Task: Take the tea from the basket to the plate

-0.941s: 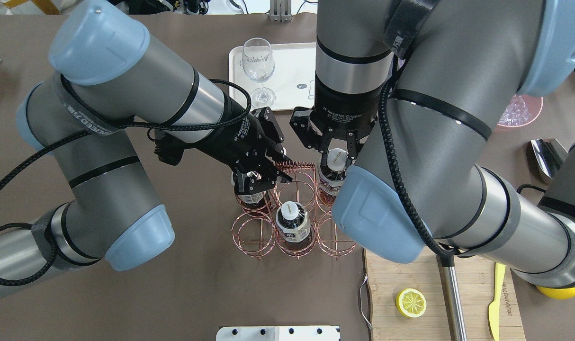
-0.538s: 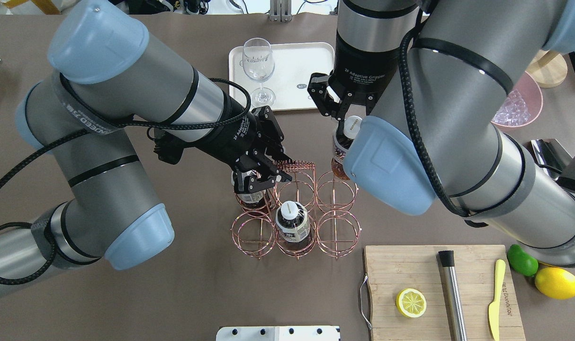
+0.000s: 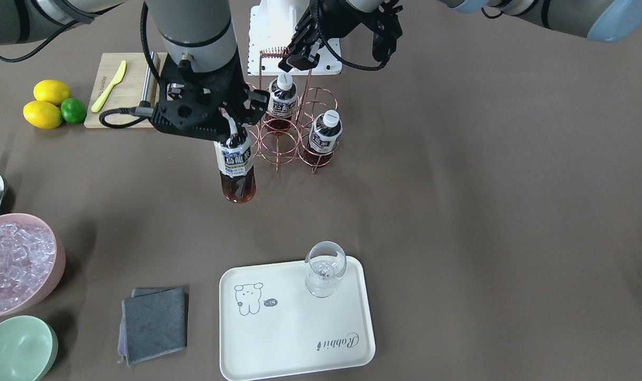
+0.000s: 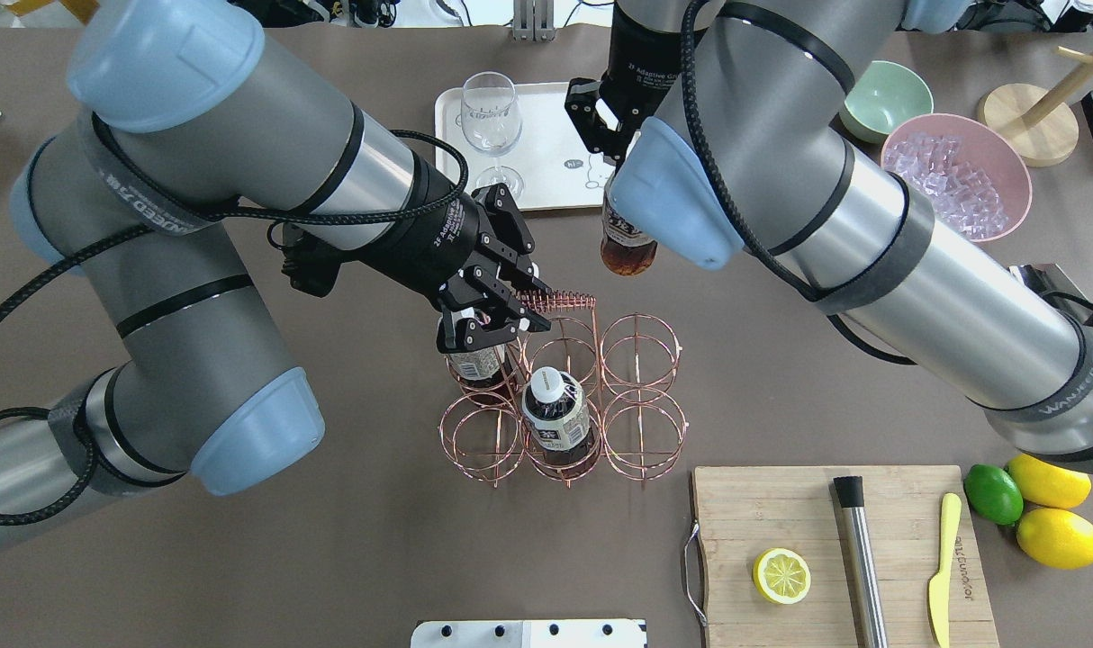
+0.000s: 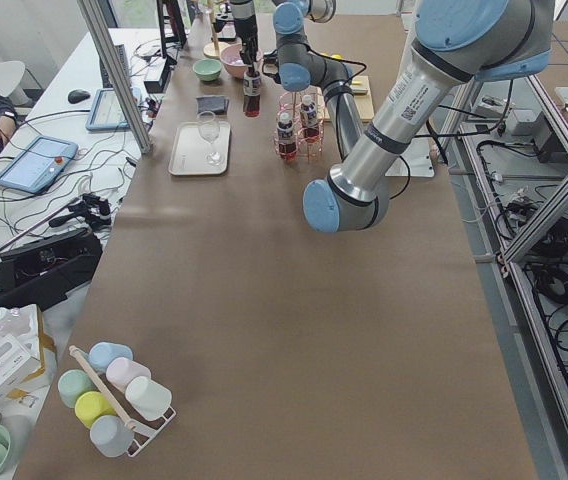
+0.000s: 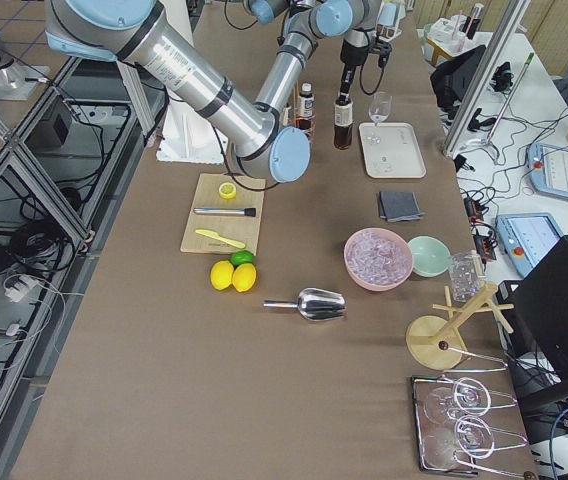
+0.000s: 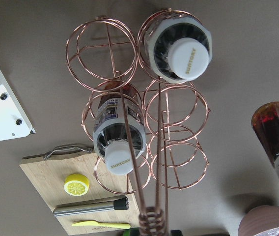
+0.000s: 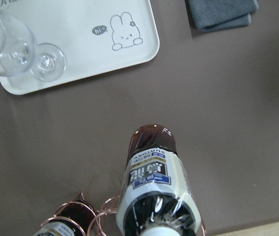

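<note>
Exterior front-facing view: right gripper (image 3: pixel 231 131) fingers are closed on the neck of the tea (image 3: pixel 235 159), which is airborne between basket (image 3: pixel 276 153) and plate (image 3: pixel 294 328). Left gripper (image 3: pixel 295 59) fingers clamp the basket handle. Risk: the hanging tea swings and strikes the glass (image 3: pixel 325 270) on the plate.

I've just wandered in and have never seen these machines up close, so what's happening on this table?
The right arm's end effector is clamped on a small bottle of tea, holding it in the air between the wire basket and the white tray. The left end effector seems to grip the basket's handle, steadying it. Two more bottles sit in the basket, and a glass stands on the tray.
</note>
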`<action>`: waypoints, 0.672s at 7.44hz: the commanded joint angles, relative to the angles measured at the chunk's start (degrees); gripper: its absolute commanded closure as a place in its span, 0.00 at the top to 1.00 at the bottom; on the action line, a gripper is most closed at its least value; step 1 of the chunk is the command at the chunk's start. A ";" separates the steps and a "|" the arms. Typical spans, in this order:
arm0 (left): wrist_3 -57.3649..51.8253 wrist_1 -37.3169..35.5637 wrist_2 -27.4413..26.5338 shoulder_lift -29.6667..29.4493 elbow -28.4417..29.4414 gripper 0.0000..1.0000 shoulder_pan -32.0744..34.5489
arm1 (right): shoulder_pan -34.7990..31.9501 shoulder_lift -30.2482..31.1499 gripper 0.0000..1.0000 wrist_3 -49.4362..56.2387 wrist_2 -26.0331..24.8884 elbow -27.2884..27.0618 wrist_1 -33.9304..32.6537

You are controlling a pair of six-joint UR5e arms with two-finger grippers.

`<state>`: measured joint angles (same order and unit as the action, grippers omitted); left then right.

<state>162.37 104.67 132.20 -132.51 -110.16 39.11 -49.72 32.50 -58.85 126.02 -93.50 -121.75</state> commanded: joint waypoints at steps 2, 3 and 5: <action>0.32 -0.34 1.84 -0.73 -0.41 0.00 1.93 | -1.61 -2.25 0.00 0.06 0.81 17.43 19.59; 0.32 -0.34 2.97 -0.65 -0.59 0.00 2.81 | -1.61 -4.62 0.00 1.01 0.46 21.91 21.45; 0.06 -0.34 7.26 -0.03 -0.94 0.00 7.01 | -3.19 -5.25 0.00 4.88 0.20 27.57 26.21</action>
<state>162.59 104.33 136.12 -133.02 -110.75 42.79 -51.89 28.33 -56.58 126.49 -70.56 -98.79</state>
